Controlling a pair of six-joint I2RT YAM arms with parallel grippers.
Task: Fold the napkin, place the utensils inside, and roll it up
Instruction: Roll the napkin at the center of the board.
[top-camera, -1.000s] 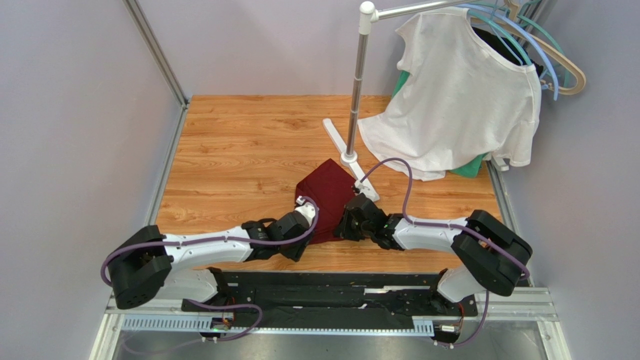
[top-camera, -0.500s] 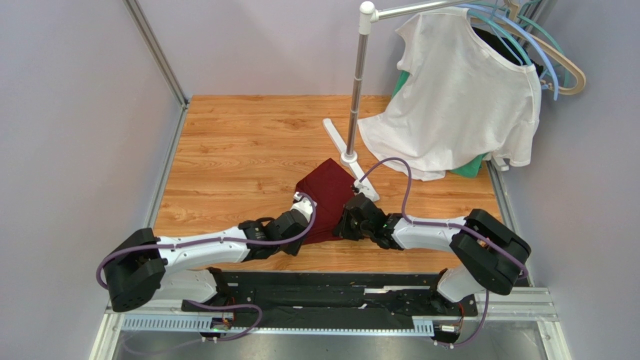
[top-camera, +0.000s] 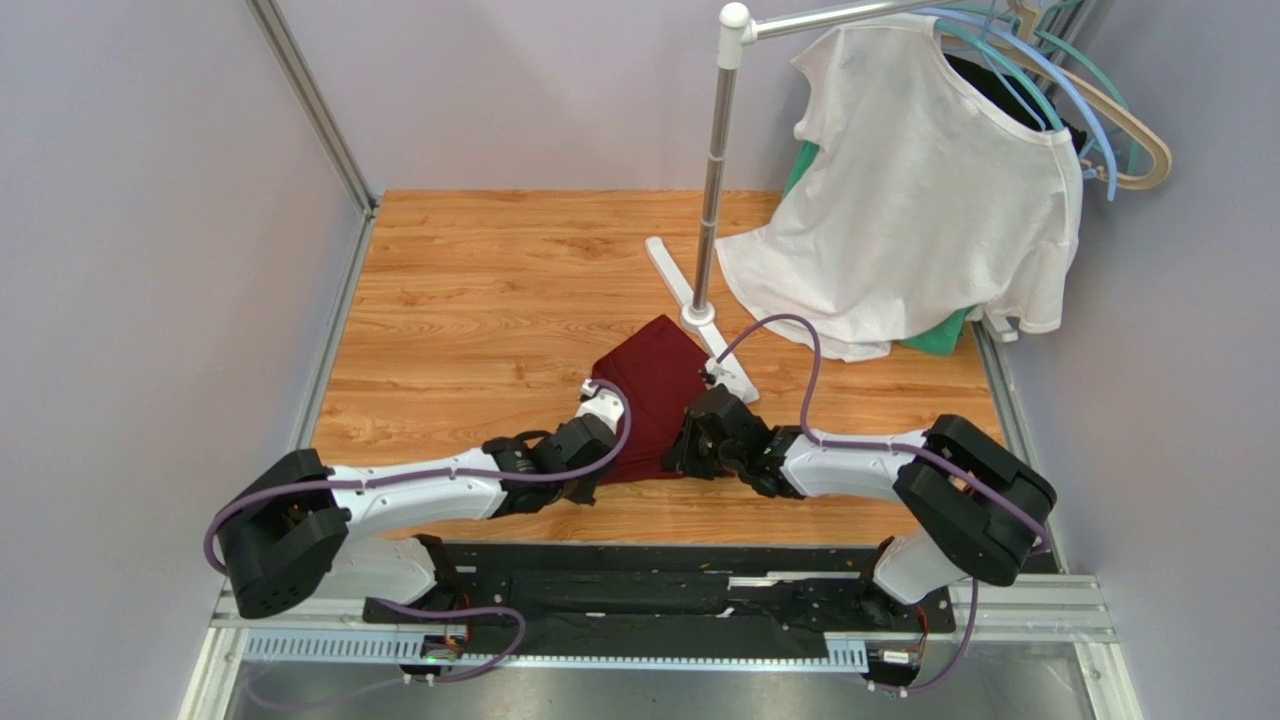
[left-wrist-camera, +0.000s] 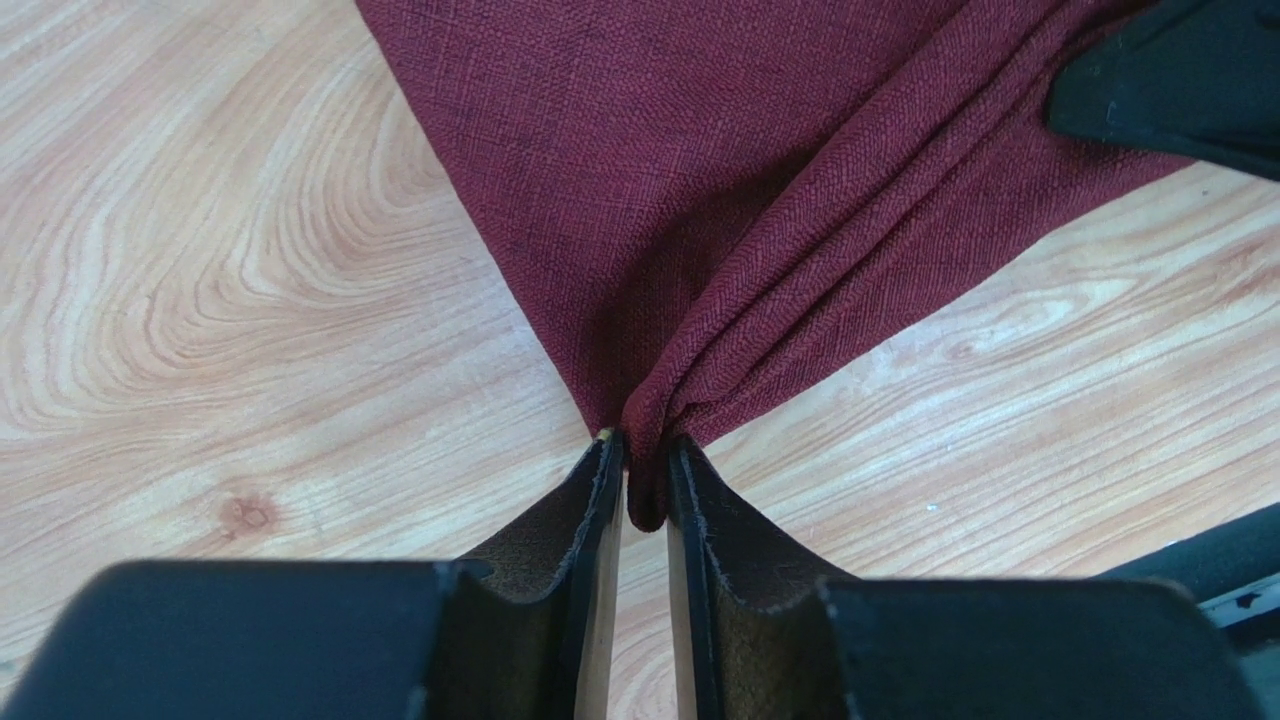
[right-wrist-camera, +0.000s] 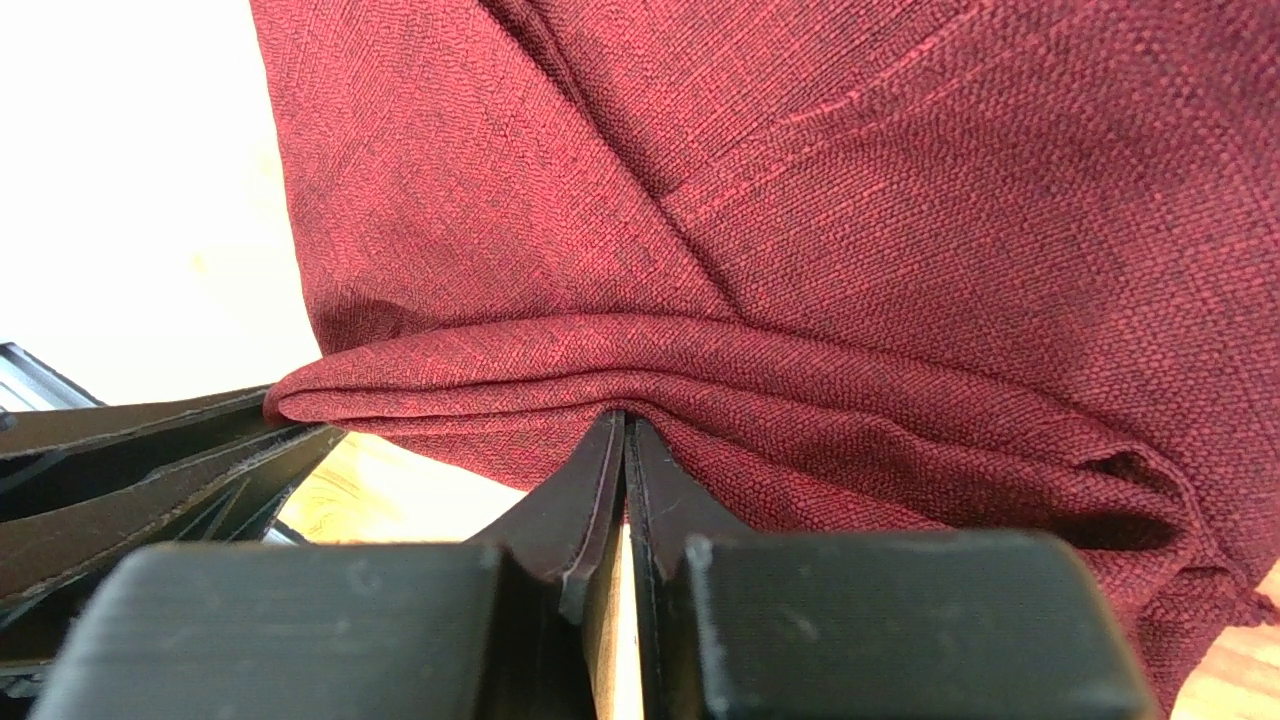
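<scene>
The dark maroon napkin lies on the wooden table, bunched into folds along its near edge. My left gripper is at its near-left corner. In the left wrist view that gripper is shut on a pinched tip of the napkin. My right gripper is at the near-right edge. In the right wrist view it is shut on a thick fold of the napkin. The two grippers sit close together. No utensils are in view.
A metal rack pole rises from a white base just beyond the napkin. A white T-shirt on hangers droops onto the table at the back right, over a green cloth. Grey walls close both sides.
My left gripper's fingers have closed onto the napkin's near-left corner, and that wrist has shifted slightly. The right gripper has kept its grip and place.
</scene>
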